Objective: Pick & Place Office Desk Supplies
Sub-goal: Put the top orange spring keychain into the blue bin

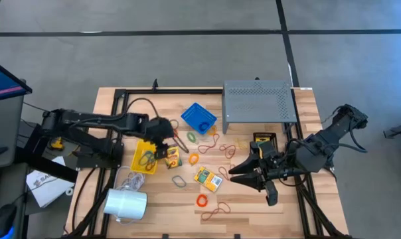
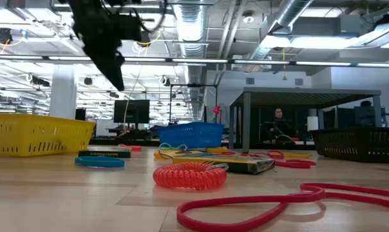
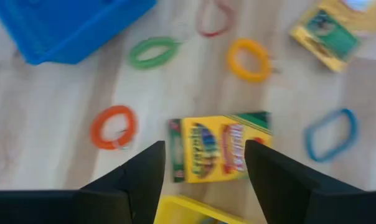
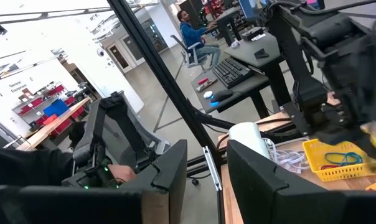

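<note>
While its fingers [image 3: 144, 180] stand spread with nothing between them, the left gripper [image 1: 166, 135] hangs over a crayon box [image 3: 220, 147] that lies flat on the counter [image 1: 154, 199], just beside the yellow basket [image 1: 145, 157]. An orange rubber band [image 3: 114, 126] lies near that box, a green one [image 3: 154, 51] farther off toward the blue basket [image 1: 199, 117], a blue band [image 3: 330, 134] on the other side. A second crayon box [image 1: 208, 178] sits near the counter's middle. A coiled orange band [image 1: 202, 200] and a red band [image 1: 216, 211] lie toward the near edge. The right gripper [image 1: 248, 171] is high over the counter's right half, fingers apart, empty. A grey perforated shelf [image 1: 259, 101] stands at the far edge, a white cylinder [image 1: 126, 204] at the near left corner.
</note>
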